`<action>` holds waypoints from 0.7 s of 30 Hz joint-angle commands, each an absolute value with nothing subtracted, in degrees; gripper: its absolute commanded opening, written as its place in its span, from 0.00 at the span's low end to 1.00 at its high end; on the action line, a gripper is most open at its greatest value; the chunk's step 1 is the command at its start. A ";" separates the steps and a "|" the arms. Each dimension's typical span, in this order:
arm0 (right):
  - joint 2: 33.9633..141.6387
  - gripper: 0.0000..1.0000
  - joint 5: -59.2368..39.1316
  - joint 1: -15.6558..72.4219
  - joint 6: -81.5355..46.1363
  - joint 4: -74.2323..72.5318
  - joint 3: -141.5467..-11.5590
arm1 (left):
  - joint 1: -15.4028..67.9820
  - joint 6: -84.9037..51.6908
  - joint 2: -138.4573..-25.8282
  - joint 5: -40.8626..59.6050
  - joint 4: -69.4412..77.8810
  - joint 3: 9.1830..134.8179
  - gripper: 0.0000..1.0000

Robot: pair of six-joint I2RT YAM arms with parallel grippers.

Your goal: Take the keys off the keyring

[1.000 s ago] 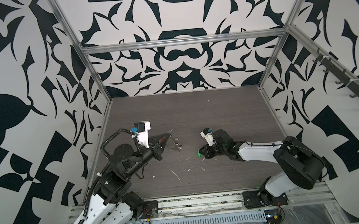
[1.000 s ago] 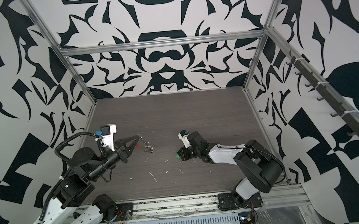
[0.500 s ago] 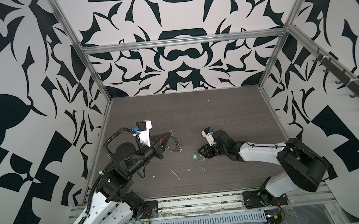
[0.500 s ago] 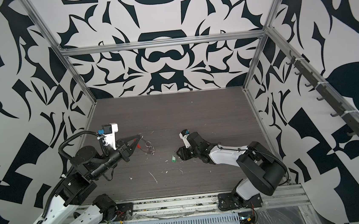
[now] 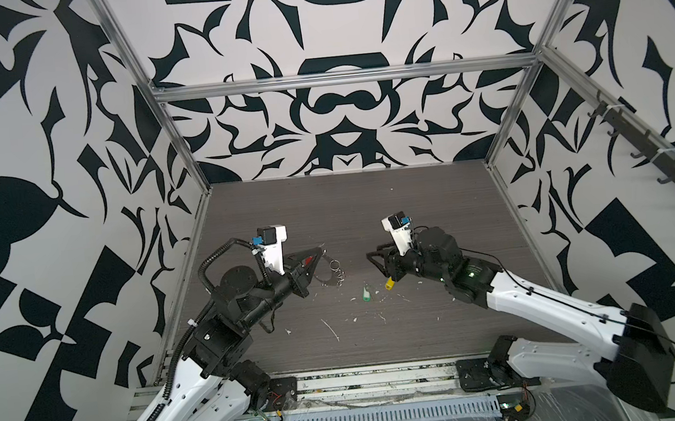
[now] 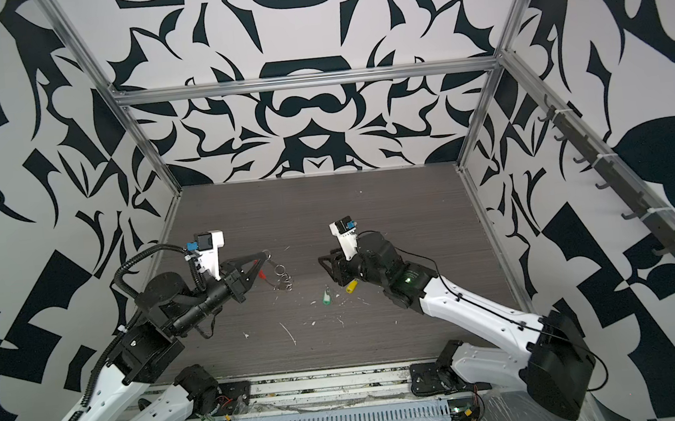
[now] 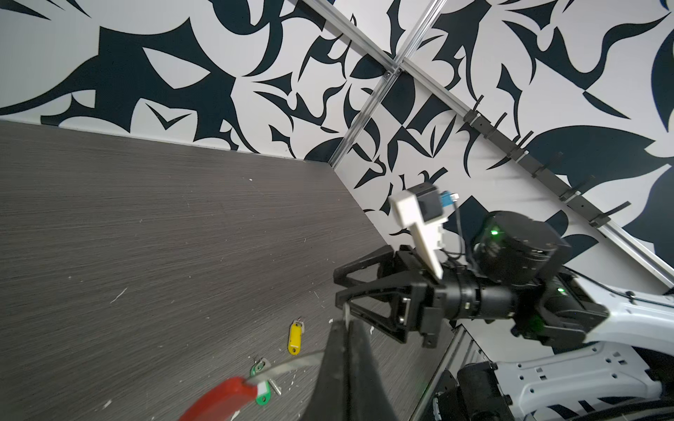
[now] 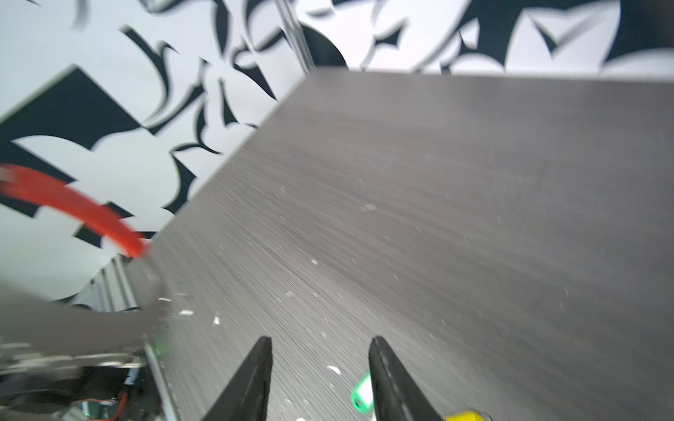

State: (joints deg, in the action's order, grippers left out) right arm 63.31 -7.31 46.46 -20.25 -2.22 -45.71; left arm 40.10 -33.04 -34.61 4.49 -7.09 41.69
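The left gripper (image 5: 321,249) is clamped on the keyring (image 5: 326,278), its two fingers pressed together on the thin grey metal band, as the left wrist view shows at the fingertips (image 7: 344,320). The hoop hangs from that grip at about 9 o'clock from the middle of the table (image 5: 369,208), with the red sleeve (image 6: 262,273) just inside the fingers and the small silver rings (image 6: 282,271) dangling on the far side; whether the lowest rings touch the wood I cannot tell. Both keys are off the hoop and lie flat on the table near its middle. The green key (image 5: 365,294) is at about 4 o'clock from the keyring and apart from it. The yellow key (image 5: 389,284) is just beside the green one, at about 2 o'clock from it, not touching. The right gripper (image 5: 376,263) is above the table at about 11 o'clock from the yellow key, pointing toward 9 o'clock, with its jaws spread and nothing between them; the right wrist view shows the two dark fingers (image 8: 386,368) parted, with the green key in sight on the table beyond them. White scraps (image 5: 331,328) are scattered toward 6 o'clock of the keys.
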 commanded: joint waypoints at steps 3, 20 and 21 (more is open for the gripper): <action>61.00 0.48 -0.04 55.46 -11.20 0.65 -54.14 | 40.08 -33.57 -34.36 4.26 -4.52 41.37 0.00; 67.37 0.54 5.80 68.11 -1.06 -0.88 -62.60 | 40.08 -33.93 -35.80 4.86 -4.00 41.74 0.00; 67.76 0.54 5.63 68.06 -1.07 -0.92 -62.58 | 40.08 -33.93 -35.88 4.96 -3.96 41.75 0.00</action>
